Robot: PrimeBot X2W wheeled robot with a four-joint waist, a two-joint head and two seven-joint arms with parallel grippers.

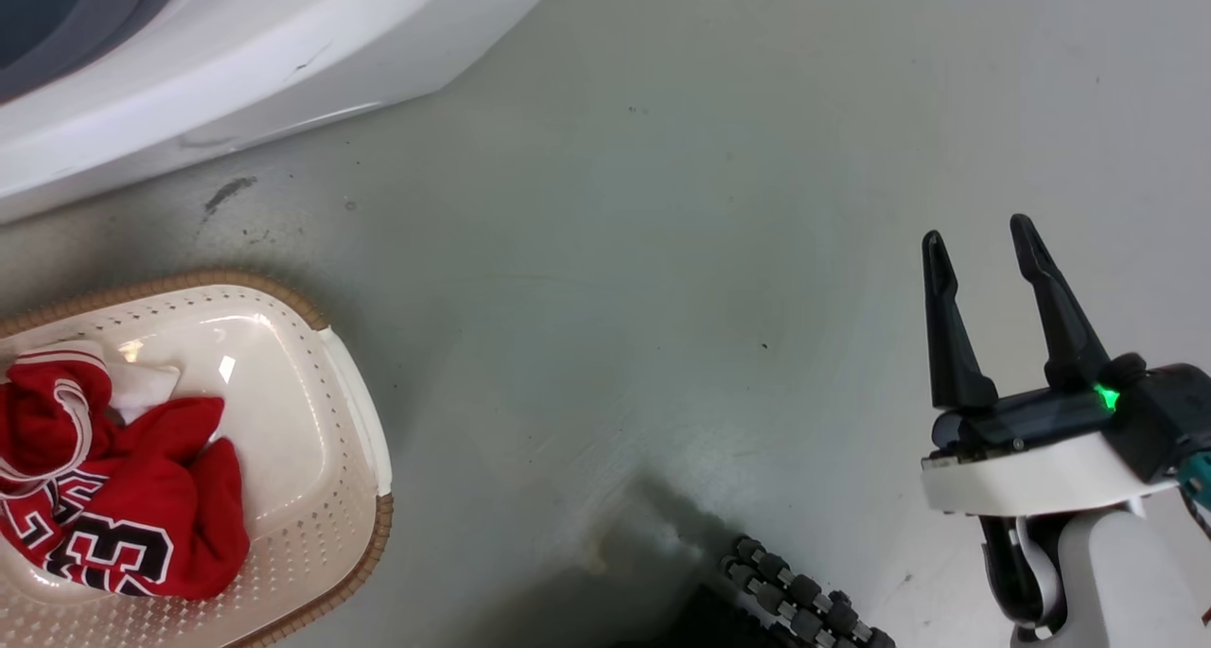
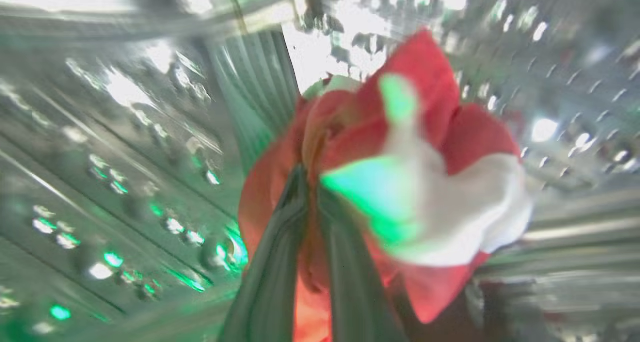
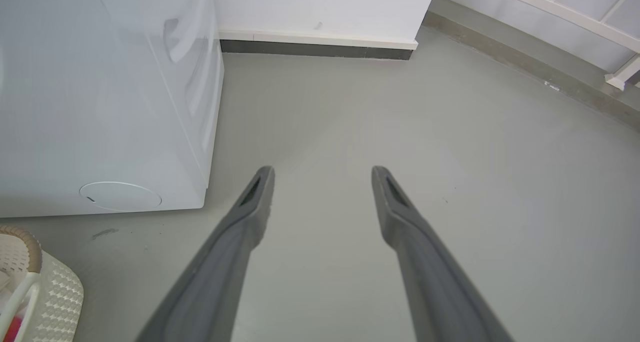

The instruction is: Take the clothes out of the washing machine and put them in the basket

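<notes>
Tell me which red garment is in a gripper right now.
The red-and-white garment, pinched by the left gripper inside the drum. The 23 jersey lies loose in the basket, in no gripper.

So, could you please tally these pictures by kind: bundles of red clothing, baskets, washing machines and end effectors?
Bundles of red clothing: 2, the jersey bundle in the basket, the red garment held by the left end effector in the drum
Baskets: 1
Washing machines: 1
End effectors: 2, the right end effector open
Total: 6
</notes>
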